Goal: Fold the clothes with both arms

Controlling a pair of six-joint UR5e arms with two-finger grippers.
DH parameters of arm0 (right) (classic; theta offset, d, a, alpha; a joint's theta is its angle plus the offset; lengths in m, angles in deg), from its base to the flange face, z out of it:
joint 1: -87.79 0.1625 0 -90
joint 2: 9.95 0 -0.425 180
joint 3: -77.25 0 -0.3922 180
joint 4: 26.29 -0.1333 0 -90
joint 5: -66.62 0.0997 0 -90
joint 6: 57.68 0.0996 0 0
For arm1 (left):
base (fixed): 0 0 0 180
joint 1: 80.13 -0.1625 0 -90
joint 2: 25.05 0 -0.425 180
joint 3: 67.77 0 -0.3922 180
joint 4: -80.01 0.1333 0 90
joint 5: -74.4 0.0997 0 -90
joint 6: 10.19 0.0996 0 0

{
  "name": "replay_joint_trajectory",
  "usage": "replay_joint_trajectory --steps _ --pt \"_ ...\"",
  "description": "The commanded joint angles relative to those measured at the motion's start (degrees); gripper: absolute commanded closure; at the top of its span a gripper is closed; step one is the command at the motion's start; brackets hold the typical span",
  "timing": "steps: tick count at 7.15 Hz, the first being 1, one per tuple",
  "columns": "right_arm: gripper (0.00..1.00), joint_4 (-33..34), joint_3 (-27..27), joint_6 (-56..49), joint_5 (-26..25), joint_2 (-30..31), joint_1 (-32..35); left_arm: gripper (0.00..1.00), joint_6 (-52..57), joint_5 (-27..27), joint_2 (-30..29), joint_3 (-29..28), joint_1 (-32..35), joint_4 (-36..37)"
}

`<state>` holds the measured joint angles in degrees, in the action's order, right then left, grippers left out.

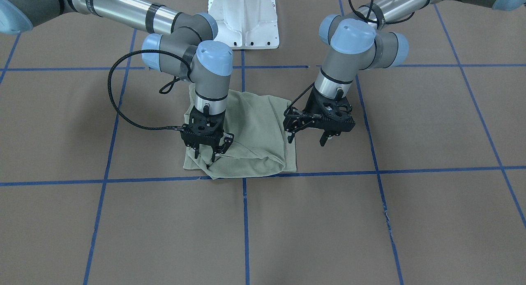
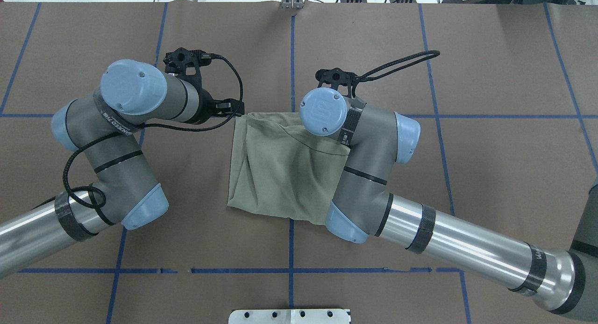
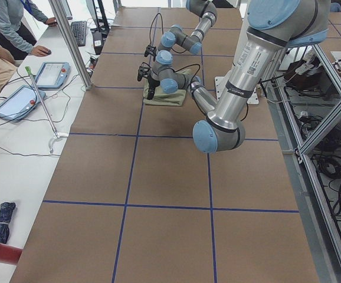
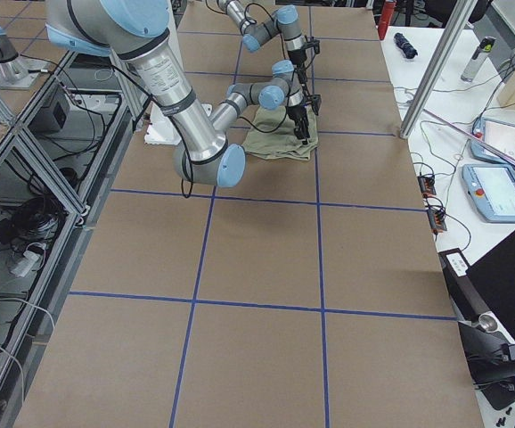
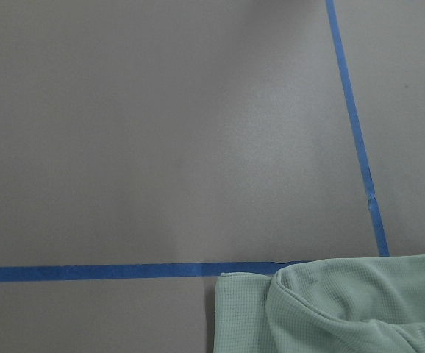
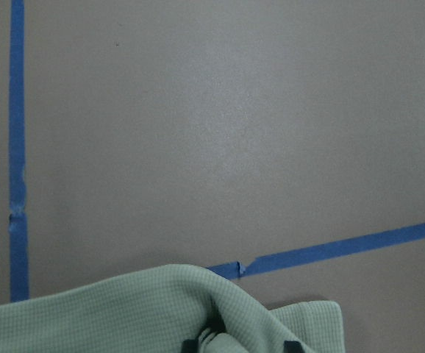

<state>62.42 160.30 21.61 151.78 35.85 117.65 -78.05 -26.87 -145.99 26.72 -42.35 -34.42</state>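
Clearly a robotics lab; big worktop (image 3: 176,177) covered in brown paper with a blue tape grid (image 1: 245,219); two arms bolted to a white pedestal (image 1: 245,19); aluminium framing (image 4: 26,160) and loose cables alongside; teach pendants (image 4: 502,192) on a white side bench (image 3: 17,147); person at a keyboard (image 3: 78,32) off in the corner.

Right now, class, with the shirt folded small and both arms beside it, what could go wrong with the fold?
1. The right gripper has its fingers down in the shirt near one corner; lifting may drag the top layer and undo the fold.
2. The left gripper hangs open at the opposite edge, off the cloth, so a pull from one side only could skew the bundle.
3. The top layer is rumpled; pressing on could set creases.
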Motion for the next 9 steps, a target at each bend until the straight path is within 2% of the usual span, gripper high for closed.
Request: replay_joint_trajectory --steps 1,2,6,9 --pt "0.86 -0.3 -0.3 1.9 0.0 -0.3 -0.7 0.0 0.0 -0.1 0.0 0.1 0.0 0.0" --pt "1.0 -0.3 -0.3 3.6 0.0 -0.3 -0.8 0.0 0.0 0.0 0.0 0.1 -0.1 0.0" --pt "1.0 0.3 -1.6 3.8 -0.4 -0.5 2.8 0.0 -0.1 0.0 -0.1 0.3 -0.1 0.0" --pt "1.0 -0.2 -9.8 3.6 -4.8 -3.7 3.1 0.0 -0.1 -0.1 -0.1 0.4 -0.1 0.0"
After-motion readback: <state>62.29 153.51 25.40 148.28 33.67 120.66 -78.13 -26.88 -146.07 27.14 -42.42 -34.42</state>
